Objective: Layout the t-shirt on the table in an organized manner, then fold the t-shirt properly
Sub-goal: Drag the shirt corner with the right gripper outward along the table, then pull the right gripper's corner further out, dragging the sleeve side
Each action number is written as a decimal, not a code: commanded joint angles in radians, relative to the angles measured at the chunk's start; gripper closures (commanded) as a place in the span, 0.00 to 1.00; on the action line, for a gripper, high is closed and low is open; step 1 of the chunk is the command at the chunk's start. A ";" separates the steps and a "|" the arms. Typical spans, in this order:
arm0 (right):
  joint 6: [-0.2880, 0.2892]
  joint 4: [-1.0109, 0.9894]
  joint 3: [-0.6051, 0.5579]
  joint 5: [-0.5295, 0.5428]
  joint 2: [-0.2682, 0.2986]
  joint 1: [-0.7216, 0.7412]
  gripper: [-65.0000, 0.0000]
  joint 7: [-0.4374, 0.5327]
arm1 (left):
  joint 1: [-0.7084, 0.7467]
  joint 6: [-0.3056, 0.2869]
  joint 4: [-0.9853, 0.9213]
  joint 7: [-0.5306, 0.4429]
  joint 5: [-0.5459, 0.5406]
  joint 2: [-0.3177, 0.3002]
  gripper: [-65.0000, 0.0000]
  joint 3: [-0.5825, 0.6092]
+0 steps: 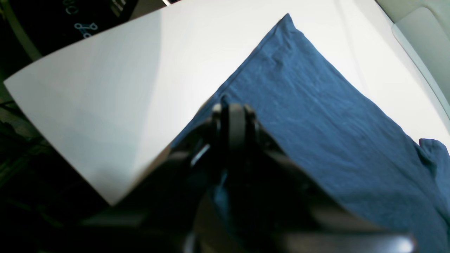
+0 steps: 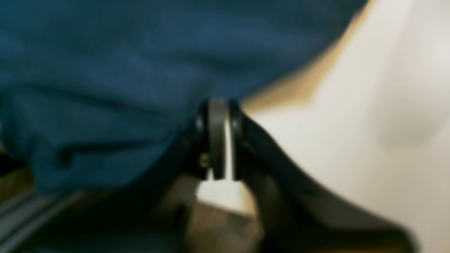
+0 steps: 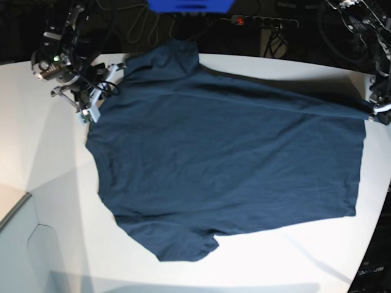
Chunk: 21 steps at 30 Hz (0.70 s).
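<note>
T-shirt [image 3: 226, 159] spread over table [image 3: 36, 159] centre; left gripper [image 3: 380, 113] at 3 o'clock pinches hem corner, keeping cloth taut; right gripper [image 2: 221, 137] at 10 o'clock, jaws slightly parted, nothing held, beside shoulder edge

The left gripper [image 1: 233, 105] is pinched tight, while the blurred right gripper [image 2: 225, 116] seems slightly parted.

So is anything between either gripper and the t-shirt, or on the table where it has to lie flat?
Nothing visible. The left gripper is shut on the t-shirt at its corner. The right gripper sits at the shirt's edge with only a narrow gap between its jaws. The table around the shirt shows only bare white surface.
</note>
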 commanded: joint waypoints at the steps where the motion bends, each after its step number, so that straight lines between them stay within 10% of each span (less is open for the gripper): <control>1: -0.007 0.019 0.000 0.018 0.003 0.008 0.76 0.010 | -0.003 -0.008 0.015 -0.027 -0.012 -0.011 1.00 -0.003; 8: -0.007 -0.096 -0.005 0.021 -0.025 0.014 0.35 0.006 | -0.005 -0.007 0.015 -0.027 -0.012 -0.011 1.00 -0.002; 21: -0.007 -0.128 -0.007 0.022 -0.068 0.016 0.48 0.007 | -0.005 -0.007 0.014 -0.027 -0.012 -0.011 1.00 -0.002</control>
